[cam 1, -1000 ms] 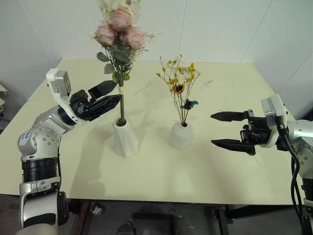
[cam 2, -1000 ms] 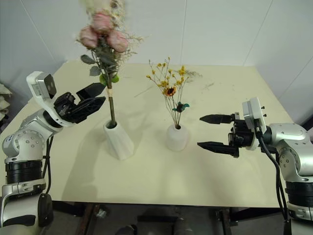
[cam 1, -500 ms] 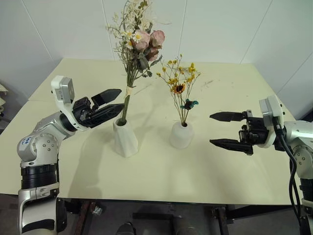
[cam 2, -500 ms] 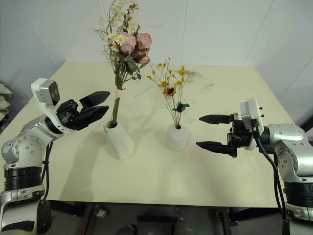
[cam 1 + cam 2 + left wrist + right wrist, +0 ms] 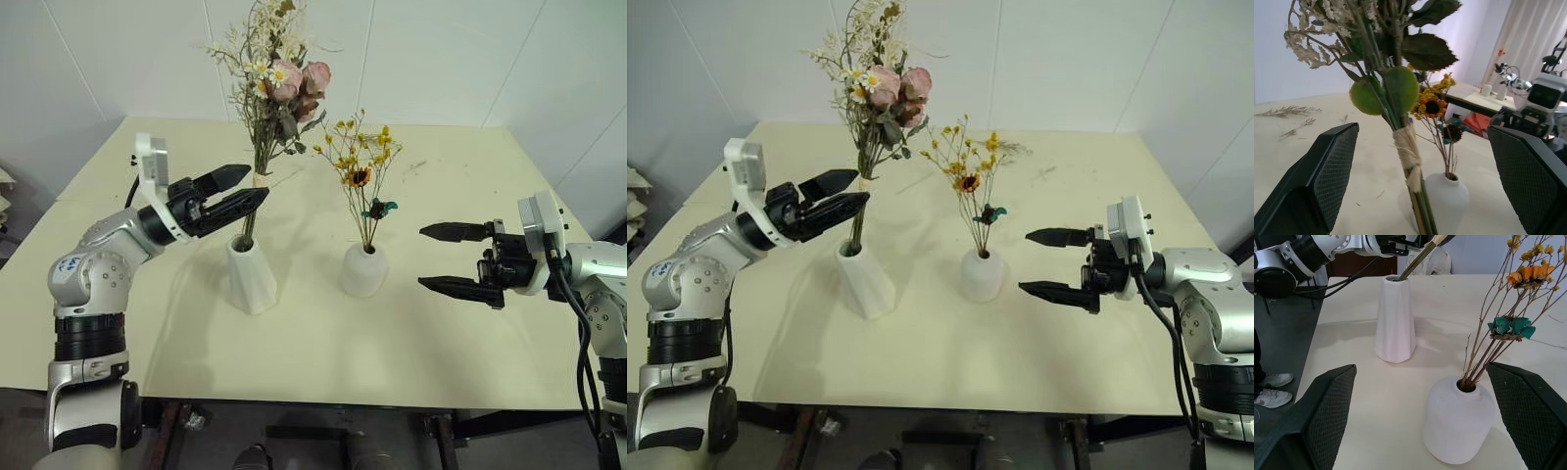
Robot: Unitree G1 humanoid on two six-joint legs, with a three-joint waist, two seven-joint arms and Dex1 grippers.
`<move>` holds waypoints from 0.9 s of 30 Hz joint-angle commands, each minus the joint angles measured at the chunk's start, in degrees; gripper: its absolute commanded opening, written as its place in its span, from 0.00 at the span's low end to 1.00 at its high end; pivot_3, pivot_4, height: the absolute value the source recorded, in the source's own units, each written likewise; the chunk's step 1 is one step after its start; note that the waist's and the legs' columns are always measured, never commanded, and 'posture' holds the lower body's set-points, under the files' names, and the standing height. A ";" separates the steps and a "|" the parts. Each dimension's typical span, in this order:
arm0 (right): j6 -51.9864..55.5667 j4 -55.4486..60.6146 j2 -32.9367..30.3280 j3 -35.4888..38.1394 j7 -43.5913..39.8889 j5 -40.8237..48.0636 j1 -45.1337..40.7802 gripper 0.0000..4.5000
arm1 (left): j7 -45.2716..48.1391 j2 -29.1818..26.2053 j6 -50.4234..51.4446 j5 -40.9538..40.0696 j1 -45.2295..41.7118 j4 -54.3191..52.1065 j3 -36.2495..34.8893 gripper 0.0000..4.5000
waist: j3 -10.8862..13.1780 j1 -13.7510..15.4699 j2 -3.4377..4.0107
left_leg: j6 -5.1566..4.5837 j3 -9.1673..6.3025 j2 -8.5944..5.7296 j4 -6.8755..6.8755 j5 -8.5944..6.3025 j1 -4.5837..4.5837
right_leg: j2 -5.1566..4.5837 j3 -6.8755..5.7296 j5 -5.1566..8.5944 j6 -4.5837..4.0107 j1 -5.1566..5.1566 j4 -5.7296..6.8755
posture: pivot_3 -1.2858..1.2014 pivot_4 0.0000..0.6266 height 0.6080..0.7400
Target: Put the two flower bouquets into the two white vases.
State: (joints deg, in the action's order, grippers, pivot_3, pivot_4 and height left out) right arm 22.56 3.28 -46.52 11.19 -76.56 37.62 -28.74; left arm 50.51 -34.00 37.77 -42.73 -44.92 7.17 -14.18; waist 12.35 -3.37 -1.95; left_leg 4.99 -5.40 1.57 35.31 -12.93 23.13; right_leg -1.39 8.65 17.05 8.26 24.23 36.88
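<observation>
Rose bouquet [image 5: 277, 83] now tilted in faceted matte vase [image 5: 250, 276], both ribbed black claws [image 5: 239, 193] [image 5: 453, 258] apart, empty.

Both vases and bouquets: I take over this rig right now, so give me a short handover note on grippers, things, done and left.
Left gripper: open, beside the rose bouquet, holding nothing.
Right gripper: open, empty, to the right of the round vase.
Rose bouquet stands in the tall faceted vase, leaning a little.
Yellow spray stands in the round vase.
Done: both bouquets in vases.
Left: closing the left gripper on the rose stems, then probably drawing the arms back.
</observation>
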 commanded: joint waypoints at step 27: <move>-0.75 2.51 0.15 0.30 2.34 -0.63 0.58 1.00 | 6.75 -3.51 3.08 2.68 -6.93 1.73 2.30 0.03 | 0.00 0.03 0.00 | 0.00 -0.01 0.00 -0.04 0.00 0.01 | 0.01 0.00 0.00 0.00 0.00 -0.02 | 0.52 0.24 1.00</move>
State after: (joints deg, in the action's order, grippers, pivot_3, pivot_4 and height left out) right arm 22.49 4.43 -46.25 10.96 -74.38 36.53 -28.26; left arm 57.07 -36.65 41.27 -38.73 -51.56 11.63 -9.91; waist 12.35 -3.34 -1.95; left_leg 4.99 -5.40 1.57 35.27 -12.93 23.14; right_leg -1.38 8.64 17.05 8.26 24.23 36.86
